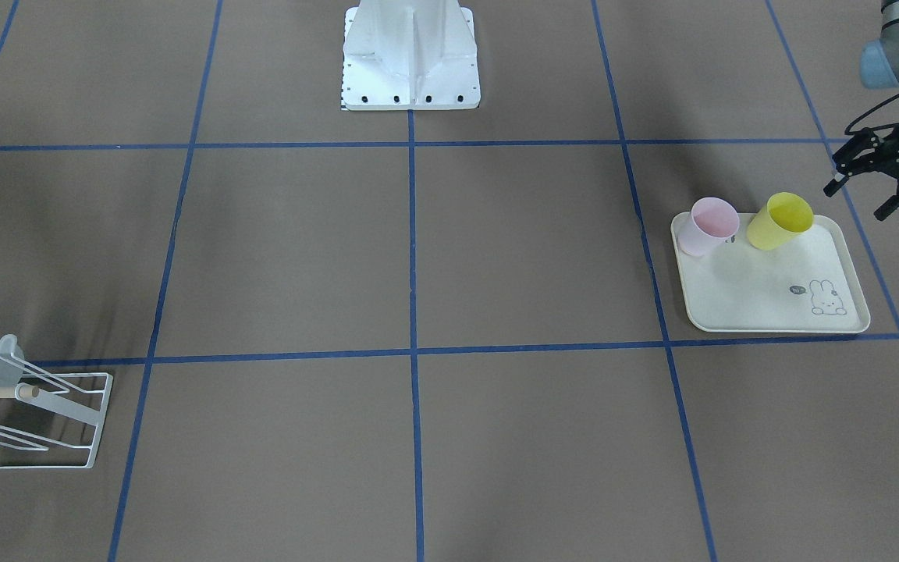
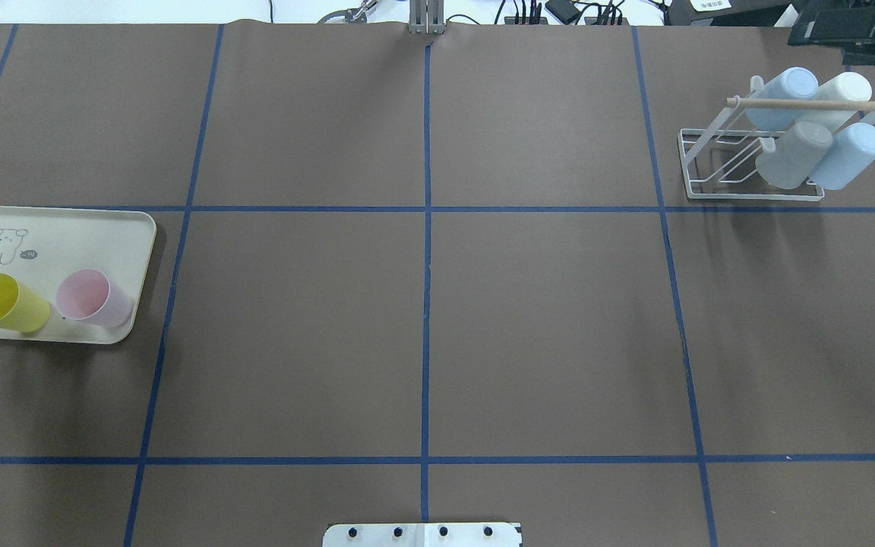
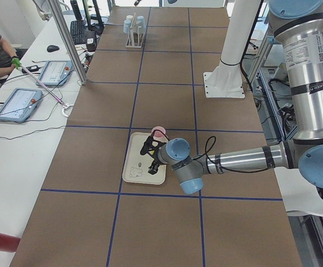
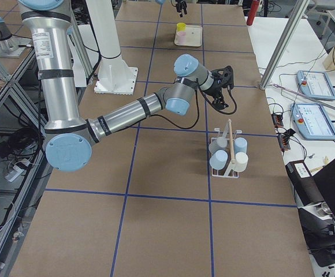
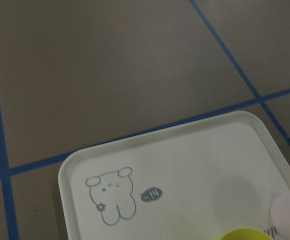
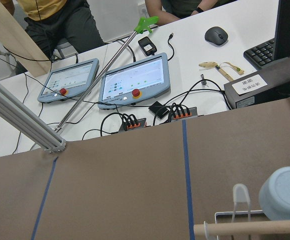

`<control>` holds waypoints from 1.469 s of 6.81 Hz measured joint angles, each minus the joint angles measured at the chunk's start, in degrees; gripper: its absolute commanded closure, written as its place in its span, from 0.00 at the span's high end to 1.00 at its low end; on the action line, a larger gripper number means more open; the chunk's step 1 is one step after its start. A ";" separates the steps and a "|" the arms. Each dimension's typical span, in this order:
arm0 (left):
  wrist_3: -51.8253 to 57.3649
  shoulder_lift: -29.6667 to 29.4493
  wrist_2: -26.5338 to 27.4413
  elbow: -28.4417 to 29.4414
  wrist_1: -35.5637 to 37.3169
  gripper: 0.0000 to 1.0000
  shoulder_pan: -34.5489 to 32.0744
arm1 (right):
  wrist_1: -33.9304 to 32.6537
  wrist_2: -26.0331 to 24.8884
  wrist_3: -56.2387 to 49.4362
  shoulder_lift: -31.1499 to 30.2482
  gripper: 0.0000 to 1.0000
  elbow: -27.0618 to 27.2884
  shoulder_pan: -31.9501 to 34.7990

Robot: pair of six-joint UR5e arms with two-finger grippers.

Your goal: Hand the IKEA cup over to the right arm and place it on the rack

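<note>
My left gripper (image 1: 863,195) hangs spread and empty just off the rabbit-printed tray (image 1: 762,289), where the yellow cup (image 1: 779,222) stands close beside the pink cup (image 1: 711,226), so I judge a skewed approach could topple either.

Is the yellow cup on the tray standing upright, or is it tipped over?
Upright. The yellow cup stands on its base on the tray, with its open mouth facing up.

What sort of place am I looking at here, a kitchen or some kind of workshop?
Most likely a robotics lab or test cell. The table is marked with a blue tape grid, big jointed robot arms reach over it, and a side bench holds control tablets with red stop buttons.
</note>
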 measured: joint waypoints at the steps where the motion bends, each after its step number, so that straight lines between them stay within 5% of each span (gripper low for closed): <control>1: 0.07 2.19 1.23 -4.82 5.02 0.99 1.57 | 0.00 0.25 0.02 -0.02 1.00 0.00 0.00; 6: 12.41 -3.24 4.65 -8.36 30.37 0.99 4.01 | 0.10 0.92 -0.03 0.04 1.00 -0.29 -0.08; 10: 16.36 -5.89 4.90 -7.89 34.57 0.99 3.70 | 0.34 0.93 -0.06 0.14 1.00 -0.72 -0.09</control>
